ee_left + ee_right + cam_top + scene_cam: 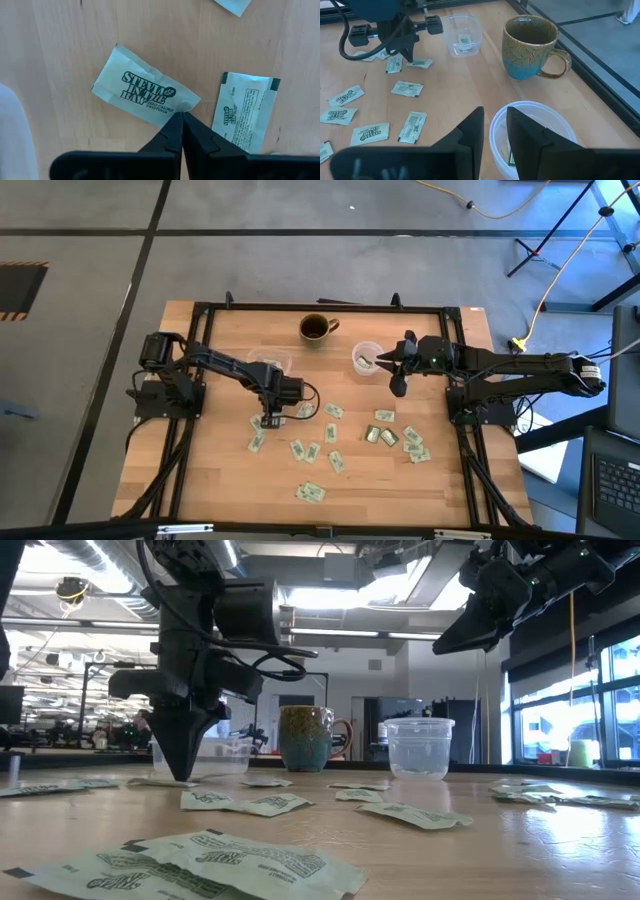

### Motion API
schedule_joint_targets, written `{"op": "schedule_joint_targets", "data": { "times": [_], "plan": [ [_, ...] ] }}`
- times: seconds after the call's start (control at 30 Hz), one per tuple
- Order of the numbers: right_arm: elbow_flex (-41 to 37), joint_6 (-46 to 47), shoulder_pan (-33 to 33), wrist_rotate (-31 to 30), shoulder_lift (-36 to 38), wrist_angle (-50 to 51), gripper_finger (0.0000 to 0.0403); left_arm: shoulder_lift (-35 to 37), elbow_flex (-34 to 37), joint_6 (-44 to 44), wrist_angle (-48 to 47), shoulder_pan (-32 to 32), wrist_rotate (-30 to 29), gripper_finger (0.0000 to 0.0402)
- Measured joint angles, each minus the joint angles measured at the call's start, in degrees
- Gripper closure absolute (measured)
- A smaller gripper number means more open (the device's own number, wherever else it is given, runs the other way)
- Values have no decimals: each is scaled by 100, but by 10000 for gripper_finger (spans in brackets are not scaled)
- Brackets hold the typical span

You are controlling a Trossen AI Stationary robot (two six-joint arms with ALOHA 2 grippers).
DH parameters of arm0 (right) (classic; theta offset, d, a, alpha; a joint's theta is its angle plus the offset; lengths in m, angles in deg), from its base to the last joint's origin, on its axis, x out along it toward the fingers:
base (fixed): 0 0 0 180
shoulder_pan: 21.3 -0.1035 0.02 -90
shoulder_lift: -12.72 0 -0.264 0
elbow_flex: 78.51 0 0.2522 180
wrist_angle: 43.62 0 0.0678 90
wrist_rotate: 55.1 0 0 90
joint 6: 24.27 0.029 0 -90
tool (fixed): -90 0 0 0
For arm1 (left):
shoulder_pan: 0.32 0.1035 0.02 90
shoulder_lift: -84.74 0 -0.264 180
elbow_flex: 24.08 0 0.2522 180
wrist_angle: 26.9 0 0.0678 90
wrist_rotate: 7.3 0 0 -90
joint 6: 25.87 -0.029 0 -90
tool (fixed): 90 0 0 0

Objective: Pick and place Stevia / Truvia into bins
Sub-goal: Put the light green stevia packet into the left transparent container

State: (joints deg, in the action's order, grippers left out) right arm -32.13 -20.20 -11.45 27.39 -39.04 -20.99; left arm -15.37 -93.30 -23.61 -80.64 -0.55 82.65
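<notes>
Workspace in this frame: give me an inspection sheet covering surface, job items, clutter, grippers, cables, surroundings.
Surface: wooden table, bare between sachets.
Job items: many sachets lie loose across the middle and right of the table; tub holds at least one; cup holds at least one.
Clutter: mug at the table's far edge, between tub and cup.
Grippers: left gripper shut, tips down at the corner of a Stevia sachet; right gripper open, raised at the cup's rim.
Cables: yellow cord on the floor right of the table; black cables on the left arm.
Surroundings: open room with windows, tripod legs.
</notes>
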Motion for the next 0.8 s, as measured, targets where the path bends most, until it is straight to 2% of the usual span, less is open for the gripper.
{"op": "schedule_joint_targets", "data": {
  "times": [0.6, 0.8],
  "plan": [
    [0, -2, -2, 0, 0, 2, 315, 85, 17, -241, -115, -17, -84, 399],
    [0, -2, 0, 0, 0, 2, 315, 87, 17, -233, -112, -15, -278, 396]
  ]
}}
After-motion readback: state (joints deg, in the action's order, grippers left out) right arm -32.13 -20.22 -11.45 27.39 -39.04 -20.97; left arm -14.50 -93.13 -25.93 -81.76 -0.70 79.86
